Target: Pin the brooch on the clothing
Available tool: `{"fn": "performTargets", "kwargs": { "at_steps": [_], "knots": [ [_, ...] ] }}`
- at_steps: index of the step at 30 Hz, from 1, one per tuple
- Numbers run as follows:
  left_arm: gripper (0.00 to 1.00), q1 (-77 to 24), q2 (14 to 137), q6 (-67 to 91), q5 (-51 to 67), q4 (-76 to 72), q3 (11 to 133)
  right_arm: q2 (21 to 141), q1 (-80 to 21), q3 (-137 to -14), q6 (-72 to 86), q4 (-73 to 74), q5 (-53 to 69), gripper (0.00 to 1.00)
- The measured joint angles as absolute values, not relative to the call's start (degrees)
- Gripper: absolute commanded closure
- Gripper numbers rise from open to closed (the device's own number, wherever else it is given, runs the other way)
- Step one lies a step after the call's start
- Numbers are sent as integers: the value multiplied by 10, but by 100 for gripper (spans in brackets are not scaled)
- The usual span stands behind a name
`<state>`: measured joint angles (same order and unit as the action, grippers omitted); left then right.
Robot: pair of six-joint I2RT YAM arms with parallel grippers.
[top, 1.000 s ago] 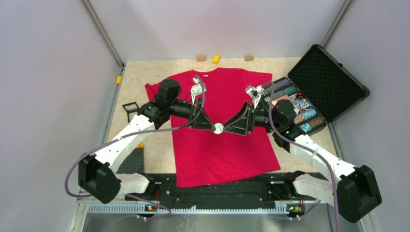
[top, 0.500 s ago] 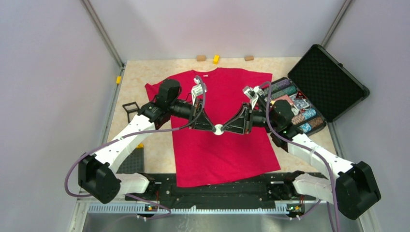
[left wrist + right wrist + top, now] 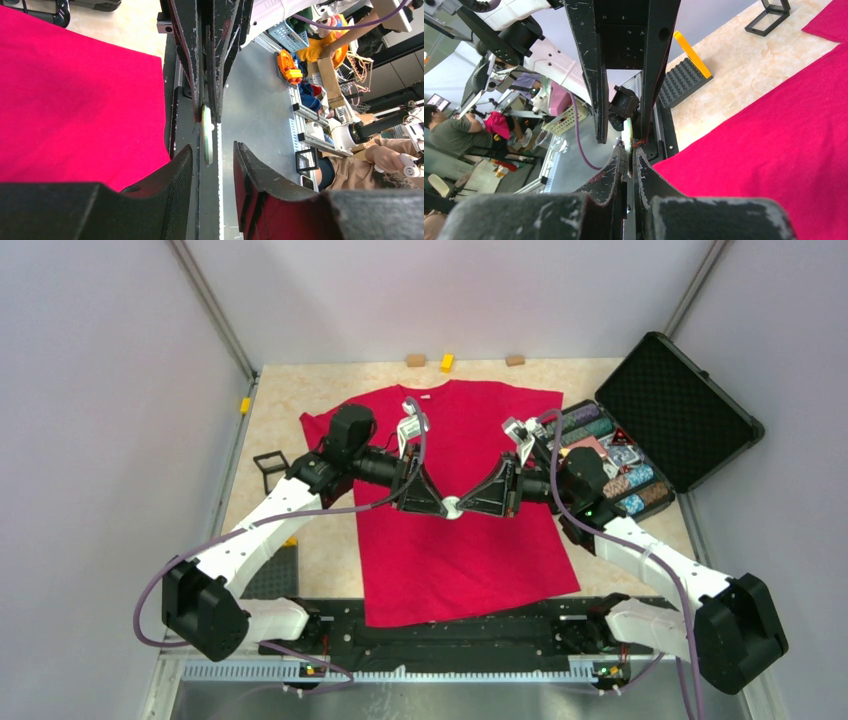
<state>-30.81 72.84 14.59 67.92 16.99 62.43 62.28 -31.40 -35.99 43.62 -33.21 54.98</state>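
Pinching the brooch (image 3: 628, 139) edge-on, the right gripper (image 3: 629, 167) has its fingers pressed together on the little disc. It holds the brooch in the air over the middle of the red shirt (image 3: 455, 565), which lies spread flat on the table (image 3: 300, 415).

The left gripper (image 3: 212, 167) faces it from the left with its fingers spread. The brooch sits in the gap between them, closer to one finger than the other, and appears to touch neither.

The likely risk is in the handover. If the right gripper lets go before the left one has closed firmly, the thin disc could drop onto the shirt. An off-centre closing could also twist it out of the pinch. The pin on its back is hidden, so its readiness cannot be judged.
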Motion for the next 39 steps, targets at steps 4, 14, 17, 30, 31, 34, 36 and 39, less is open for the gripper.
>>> {"fn": "performTargets", "kwargs": {
  "at_steps": [4,14,17,30,31,34,36,39],
  "knots": [
    [64,-308,728,147,678,170,624,623,-314,-360,436,-335,548,100],
    [85,-310,729,149,664,170,624,623,-321,-360,435,-334,547,100],
    [100,-310,729,150,665,171,624,623,-322,-360,435,-332,545,100],
    [100,-312,729,145,660,172,624,623,-322,-360,431,-332,549,75],
    [100,-312,729,145,659,172,624,623,-322,-360,431,-333,550,75],
    [100,-312,729,144,658,172,624,623,-324,-360,431,-334,551,74],
    [100,-312,729,144,658,172,624,625,-325,-360,431,-334,551,74],
    [100,-312,729,144,656,172,624,629,-327,-360,430,-335,552,76]
  ]
}}
